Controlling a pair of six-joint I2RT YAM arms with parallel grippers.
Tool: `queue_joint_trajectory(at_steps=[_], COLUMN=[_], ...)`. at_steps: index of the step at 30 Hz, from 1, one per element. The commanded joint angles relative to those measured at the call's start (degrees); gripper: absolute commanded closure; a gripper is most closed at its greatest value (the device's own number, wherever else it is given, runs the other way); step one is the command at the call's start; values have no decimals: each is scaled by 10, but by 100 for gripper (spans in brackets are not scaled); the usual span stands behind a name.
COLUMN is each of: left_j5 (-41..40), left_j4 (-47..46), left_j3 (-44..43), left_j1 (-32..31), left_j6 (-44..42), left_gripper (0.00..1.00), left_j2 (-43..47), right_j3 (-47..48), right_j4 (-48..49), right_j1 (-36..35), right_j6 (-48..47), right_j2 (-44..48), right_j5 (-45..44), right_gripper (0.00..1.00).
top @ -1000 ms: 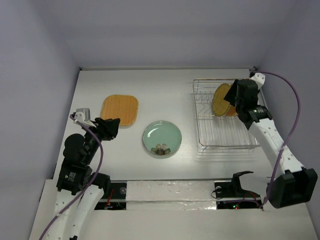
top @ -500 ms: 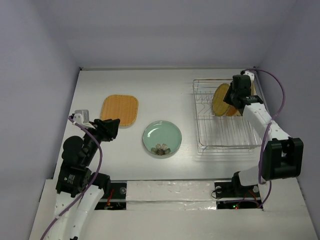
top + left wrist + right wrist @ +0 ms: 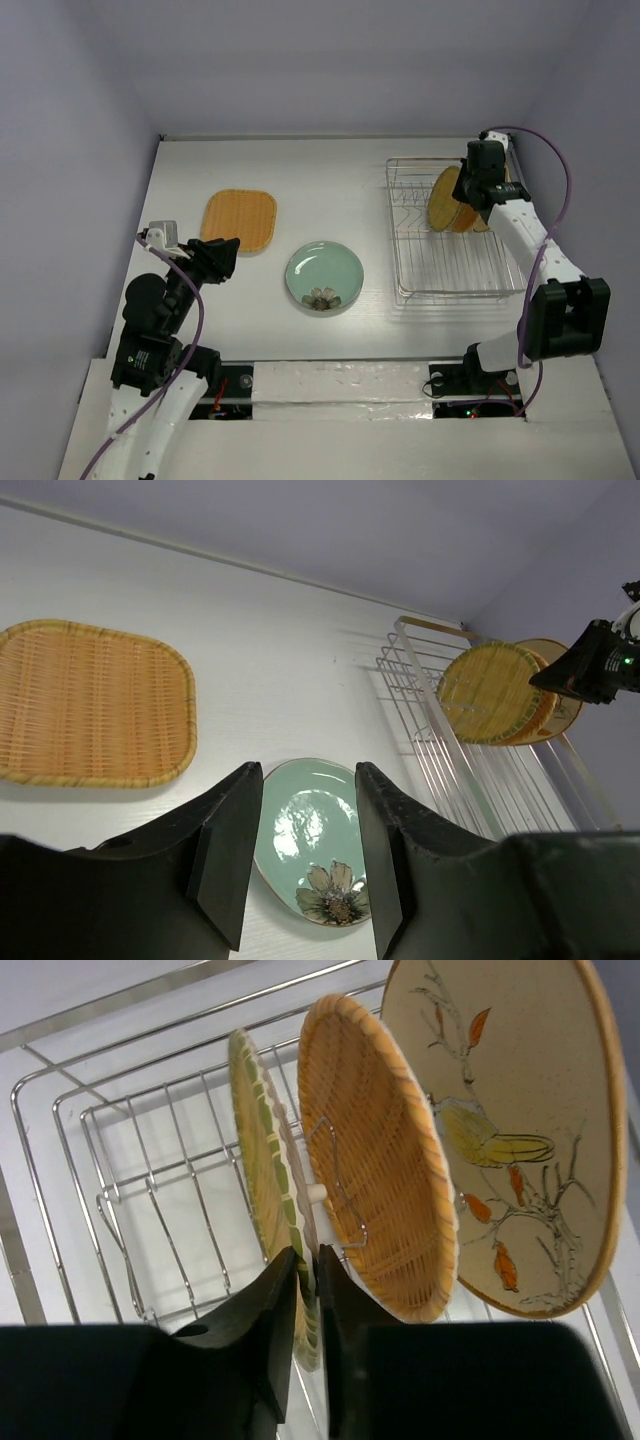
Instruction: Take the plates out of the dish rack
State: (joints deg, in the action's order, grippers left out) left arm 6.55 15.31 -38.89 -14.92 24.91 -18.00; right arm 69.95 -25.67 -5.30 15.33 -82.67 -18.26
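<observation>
Right pincer: drew in from wide within the last second and pinched the rim of the nearest mustard round plate. Beyond it stood a woven orange plate and a beige floral plate, all upright in the dish rack. Lift-out judged ready. Left pincer: spread, empty.

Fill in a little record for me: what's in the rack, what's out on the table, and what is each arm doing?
In the dish rack: three upright plates: green-rimmed woven plate, orange woven plate, beige branch-print plate
On the table: rounded-square woven plate, pale green flower plate
Right gripper: pinching the green-rimmed woven plate's rim
Left gripper: open, empty, above the table
</observation>
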Motion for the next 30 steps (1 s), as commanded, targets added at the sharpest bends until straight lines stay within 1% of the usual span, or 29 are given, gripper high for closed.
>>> queue_joint_trajectory(at_steps=[1, 2, 4, 7, 13, 15, 16, 19, 21, 22, 26, 30], left_j5=[-4, -6, -7, -7, -7, -8, -8, -7, -4, -3, -4, -2], left_j4=[-21, -21, -21, -20, -20, -20, -20, -20, -22, -23, -22, -24], left_j3=[1, 1, 0, 1, 1, 1, 1, 1, 2, 2, 2, 2], left_j1=[-2, -2, -2, -2, -2, -2, -2, -2, -2, -2, -2, -2], left_j6=[-1, -1, -1, 0, -1, 0, -1, 0, -1, -1, 0, 1], left_gripper=[61, 61, 61, 61, 61, 61, 61, 61, 61, 61, 61, 61], left_j2=[5, 6, 8, 8, 8, 8, 9, 7, 7, 6, 7, 7], right_j3=[48, 41, 30, 22, 26, 31, 35, 51, 66, 85, 130, 166], right_j4=[-5, -2, 9, 20, 24, 26, 22, 13, -2, -19, -67, -99], right_j1=[4, 4, 4, 4, 4, 4, 4, 4, -3, -9, -23, -49], right_j6=[-1, 0, 2, 6, 5, 2, 1, -3, -9, -14, -38, -50], right_j2=[-1, -3, -11, -24, -49, -54, -55, -36, -19, -14, 1, 16], right_j5=[-42, -42, -35, -30, -33, -22, -23, -26, -40, -45, -73, -123], right_gripper=[79, 72, 64, 61, 61, 65, 72, 85, 90, 94, 100, 100])
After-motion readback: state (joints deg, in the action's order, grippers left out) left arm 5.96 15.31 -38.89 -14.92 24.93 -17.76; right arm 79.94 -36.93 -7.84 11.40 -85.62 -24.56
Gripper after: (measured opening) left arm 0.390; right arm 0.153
